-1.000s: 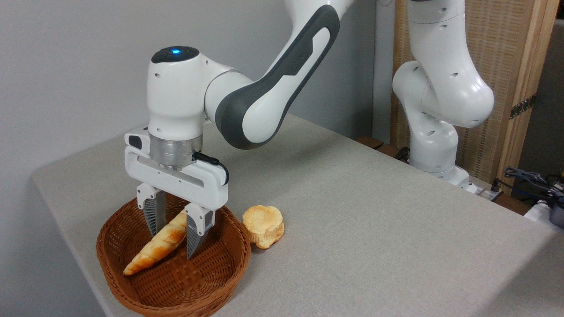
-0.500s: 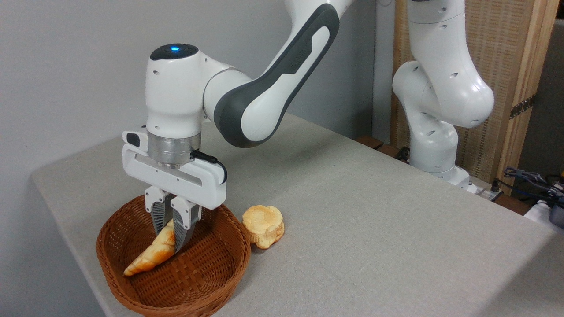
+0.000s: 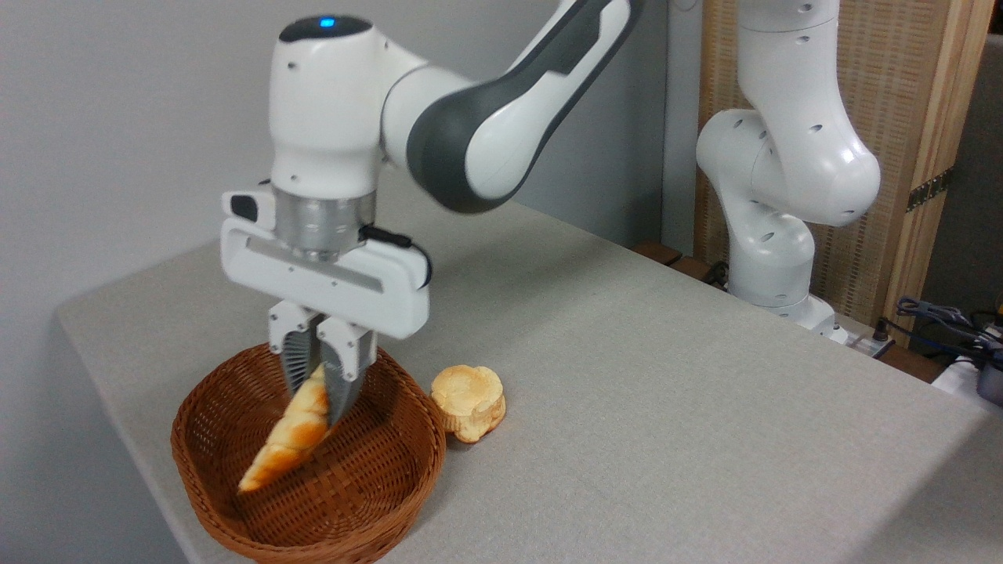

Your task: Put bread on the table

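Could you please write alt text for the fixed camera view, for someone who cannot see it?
A white robot arm's gripper pinches the upper end of a long braided bread, which hangs tilted over a brown wicker basket. A round bun sits beside the basket on the grey table.

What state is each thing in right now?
Gripper: jaws shut on the bread's upper end.
Bread: gripped, tilted, low end hanging over the basket.
Basket: upright on the table, nothing lying in it.
Bun: resting on the table beside the basket.

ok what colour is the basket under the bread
Reddish-brown woven wicker basket, clearest in the fixed camera view, below the bread.
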`<state>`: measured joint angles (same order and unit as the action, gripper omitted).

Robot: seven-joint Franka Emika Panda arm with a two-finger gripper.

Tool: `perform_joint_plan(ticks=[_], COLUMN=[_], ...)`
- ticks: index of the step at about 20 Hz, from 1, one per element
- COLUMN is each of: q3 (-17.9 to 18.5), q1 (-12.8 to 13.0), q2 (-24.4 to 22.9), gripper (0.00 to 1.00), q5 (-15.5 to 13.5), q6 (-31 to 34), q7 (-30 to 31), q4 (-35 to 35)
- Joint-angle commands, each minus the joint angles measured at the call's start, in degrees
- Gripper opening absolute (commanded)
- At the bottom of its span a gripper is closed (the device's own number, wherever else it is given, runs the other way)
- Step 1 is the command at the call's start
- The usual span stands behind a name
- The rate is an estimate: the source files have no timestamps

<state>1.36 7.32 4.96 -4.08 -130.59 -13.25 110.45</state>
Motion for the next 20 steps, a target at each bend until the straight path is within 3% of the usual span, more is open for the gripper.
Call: perform_joint_plan(ticks=[1,9,12,15,16,17,20], q3=[1.5,6.0,6.0,5.9,5.9,5.8,5.4], q1=[0.2,-0.7,-0.7,-0.6,-0.6,-0.5,-0.3], q2=[-3.7,-10.0,-10.2,-10.1,-10.1,-10.1,-9.4], gripper=[0.15,0.15,0.22,0.36,0.49,0.71,1.0], q5=[-1.9,-3.0,-2.9,-2.6,-2.6,-2.5,-2.0], q6=[8.9,30.0,36.4,41.2,41.9,42.0,42.0], q7=[-8.3,-29.9,-34.8,-37.7,-38.2,-38.2,-38.2], q4=[0.4,0.4,0.4,0.6,0.7,1.0,1.3])
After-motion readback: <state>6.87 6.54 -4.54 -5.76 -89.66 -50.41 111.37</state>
